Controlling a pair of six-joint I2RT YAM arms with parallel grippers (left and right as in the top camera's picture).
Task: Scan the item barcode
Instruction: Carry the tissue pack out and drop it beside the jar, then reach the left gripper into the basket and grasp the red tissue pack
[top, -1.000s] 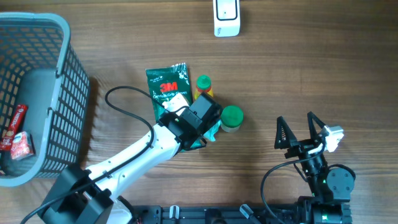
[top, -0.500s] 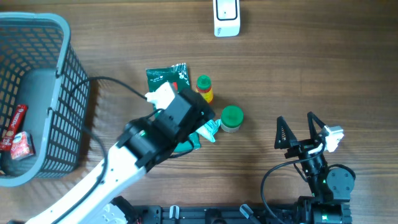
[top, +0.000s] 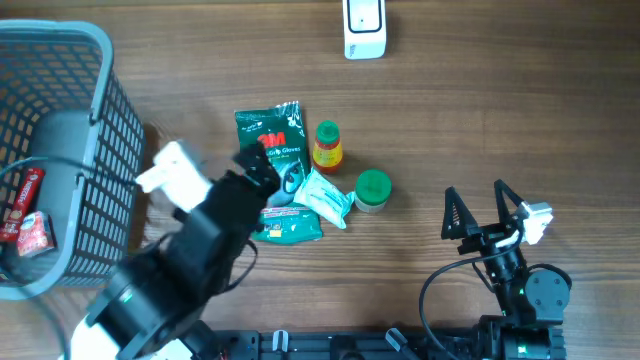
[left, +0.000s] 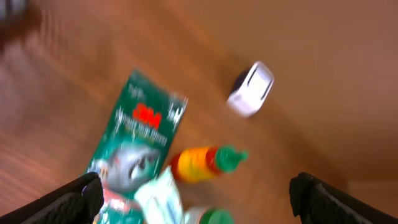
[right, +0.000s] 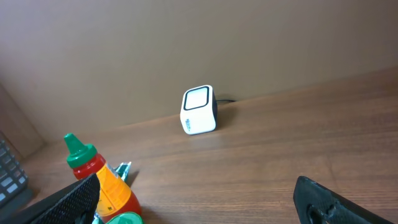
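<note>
A white barcode scanner (top: 364, 28) stands at the table's far edge, also in view as the scanner (right: 199, 110) and, blurred, the scanner (left: 252, 89). Mid-table lie a green 3M packet (top: 268, 140), a red-orange sauce bottle (top: 327, 145) with a green cap, a white-teal packet (top: 325, 195) and a green-lidded jar (top: 373, 190). My left gripper (top: 262, 170) hovers open and empty over the 3M packet's near end; its wrist view is blurred, with the left gripper (left: 199, 205) above the pile. My right gripper (top: 480, 212) rests open and empty to the right of the jar.
A grey mesh basket (top: 100, 150) at the left holds red snack packets (top: 25, 215). In the right wrist view the bottle (right: 102, 177) is close to my right gripper's (right: 202, 205) left finger, and bare wood runs from there to the scanner.
My left arm has pulled back toward the near left and risen off the pile, uncovering the white-teal packet and the 3M packet's near end. Its jaws stay open and empty. The right arm has not moved.
</note>
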